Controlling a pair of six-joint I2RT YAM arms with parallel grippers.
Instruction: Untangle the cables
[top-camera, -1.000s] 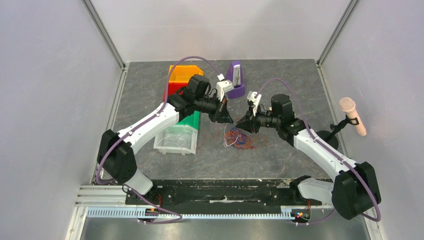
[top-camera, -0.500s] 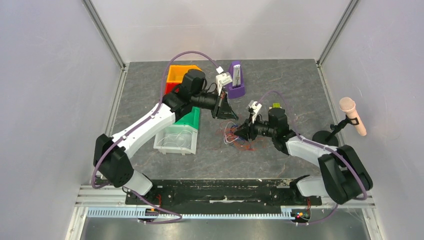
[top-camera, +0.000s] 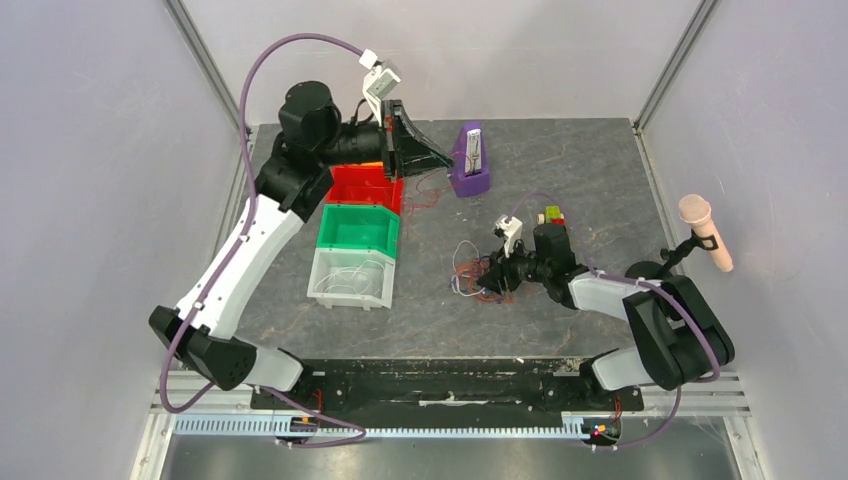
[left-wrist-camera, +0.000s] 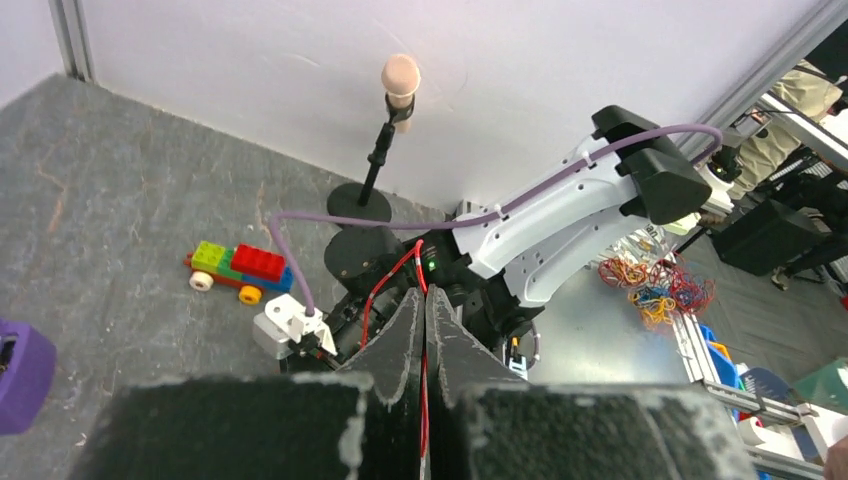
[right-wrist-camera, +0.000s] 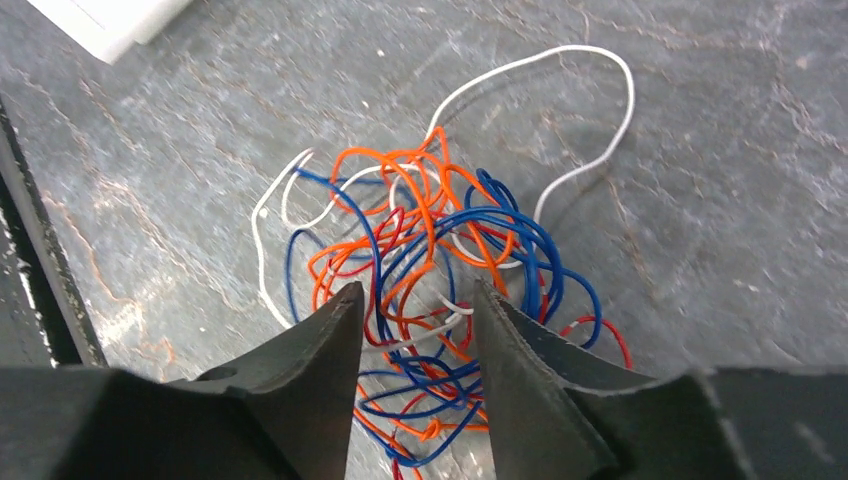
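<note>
The left fingers (left-wrist-camera: 424, 300) are pressed shut on one red wire (left-wrist-camera: 378, 290), held high over the far bench (top-camera: 580, 160), and the strand hangs slack, clear of the tangle instead of dragging it along. The red bin (top-camera: 365, 188) sits just below (likely where that colour goes), with a green bin (top-camera: 358, 228) and a clear bin (top-camera: 350, 278) nearer. The right fingers (right-wrist-camera: 415, 290) stand narrowly apart, low over the knot (right-wrist-camera: 430, 250), straddling its orange, blue and white loops, apparently to keep it down as an anchor. The knot lies on the bench right of the bins, and most strands are not yet freed.
</note>
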